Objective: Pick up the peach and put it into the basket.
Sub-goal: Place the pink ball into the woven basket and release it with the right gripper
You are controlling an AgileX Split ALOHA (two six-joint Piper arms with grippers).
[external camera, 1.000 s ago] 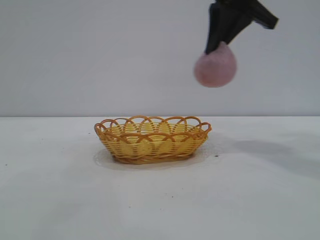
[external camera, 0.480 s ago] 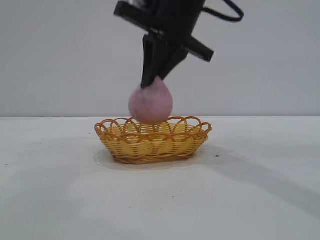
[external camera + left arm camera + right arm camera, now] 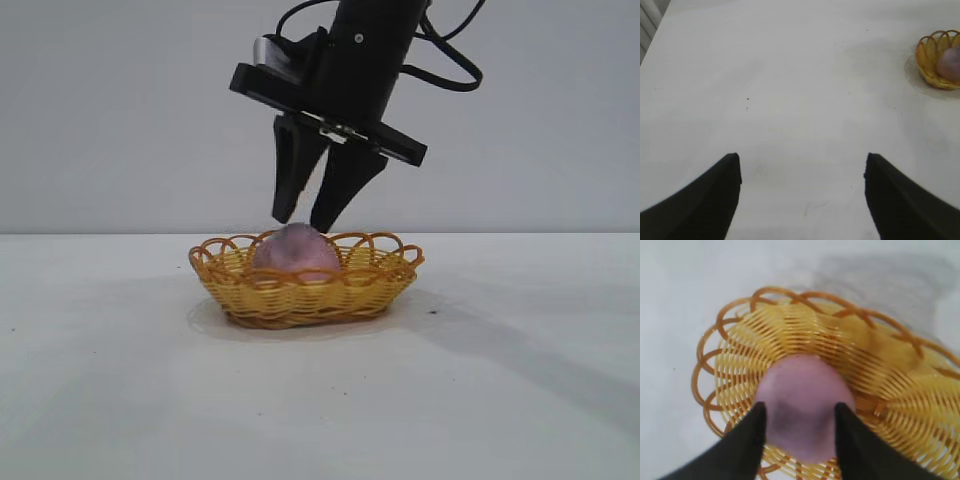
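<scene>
The pinkish peach (image 3: 296, 252) lies inside the yellow-orange woven basket (image 3: 300, 292) at the middle of the white table. My right gripper (image 3: 303, 220) hangs just above the peach's top, its black fingers spread apart and holding nothing. In the right wrist view the peach (image 3: 802, 387) rests on the basket's floor (image 3: 880, 355) with the right gripper (image 3: 799, 410) open over it. My left gripper (image 3: 801, 165) is open and empty over bare table, far from the basket (image 3: 927, 55) and the peach (image 3: 951, 64).
The white table (image 3: 520, 380) runs all round the basket, with a plain grey wall behind. The right arm's body and cables (image 3: 360, 70) hang over the basket. A few small dark specks (image 3: 747, 99) mark the tabletop.
The right gripper carried the peach from the upper right leftward and down over the basket. Its fingers have since opened, and the peach now rests in the basket.
</scene>
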